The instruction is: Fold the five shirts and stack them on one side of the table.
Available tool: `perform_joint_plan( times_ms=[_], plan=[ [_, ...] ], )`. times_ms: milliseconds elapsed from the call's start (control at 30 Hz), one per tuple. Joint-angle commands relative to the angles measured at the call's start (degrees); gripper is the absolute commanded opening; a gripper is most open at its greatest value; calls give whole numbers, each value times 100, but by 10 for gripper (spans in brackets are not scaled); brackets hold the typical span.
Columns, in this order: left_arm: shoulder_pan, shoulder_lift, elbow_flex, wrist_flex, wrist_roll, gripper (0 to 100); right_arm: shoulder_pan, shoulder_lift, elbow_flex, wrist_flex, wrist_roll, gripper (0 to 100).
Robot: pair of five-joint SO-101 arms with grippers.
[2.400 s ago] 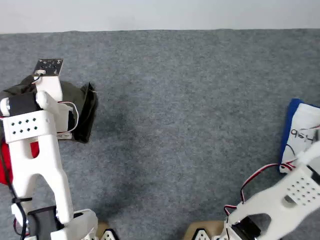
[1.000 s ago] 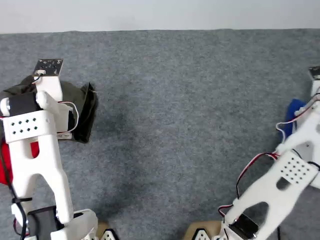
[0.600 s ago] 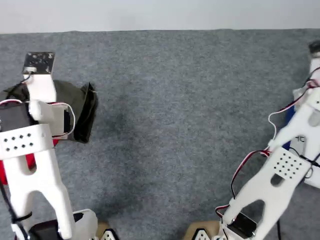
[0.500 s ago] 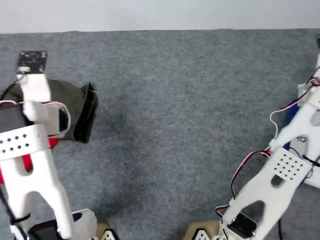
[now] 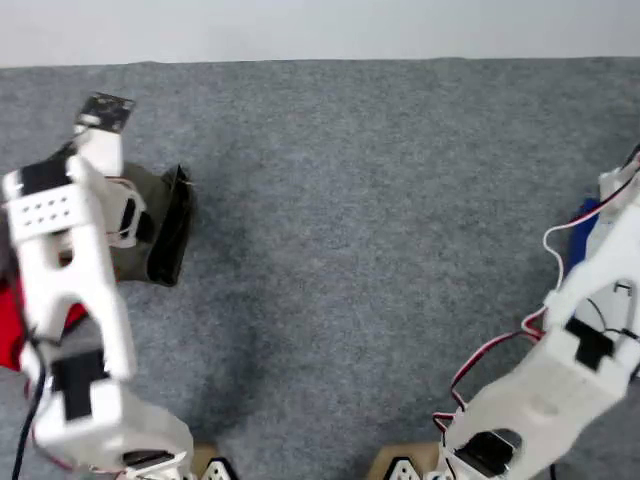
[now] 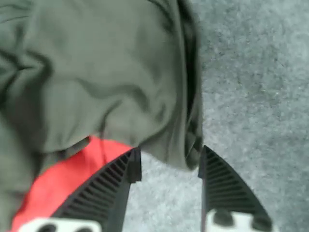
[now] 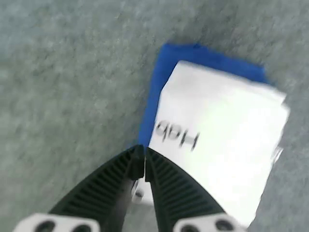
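A crumpled olive-green shirt [image 6: 96, 82] lies on a red shirt [image 6: 63, 179] at the table's left edge. My left gripper [image 6: 166, 164] hovers open over the olive shirt's edge, one finger to each side of its hem. From above, the left arm [image 5: 70, 230] covers part of the olive shirt [image 5: 165, 225], and the red shirt [image 5: 12, 335] peeks out beside it. At the right edge a folded white shirt [image 7: 222, 145] rests on a folded blue shirt [image 7: 159, 82]. My right gripper [image 7: 141, 162] is shut, its tips over the blue shirt's edge.
The grey felt table [image 5: 380, 220] stretches bare between the two arms. The right arm [image 5: 590, 320] stands over the folded stack, where a strip of blue shirt [image 5: 583, 218] shows. A pale wall runs along the table's far edge.
The left arm has moved a little toward the far edge over the olive shirt. The right arm has risen, still over the blue and white stack.
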Motion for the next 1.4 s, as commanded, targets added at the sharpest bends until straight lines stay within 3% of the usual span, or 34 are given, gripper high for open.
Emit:
perform_joint_plan(
  times_ms=[0,200,367,433,667,967,1233,1367],
  plan=[
    [114,993,-725,-79,-35,204,-57,-1059,1099,224,-62,11],
    [273,2831,-2211,501,-18,192,-66,-2035,2321,224,-70,11],
    [519,4281,-3952,1389,-44,23,-66,-2774,3059,224,-70,10],
    [642,4633,-4708,1644,9,6,-66,-3090,3358,224,-70,10],
    [1187,3262,-5921,1626,1116,3,-48,-4119,4273,215,-35,10],
    [3262,1055,-5912,1618,1723,4,-57,-5305,5134,207,-26,10],
    [5134,1081,-5666,1609,2066,14,-57,-5895,5679,207,-26,10],
    [5275,1327,-5288,1609,2549,159,-57,-6088,5943,207,-26,11]
  ],
)
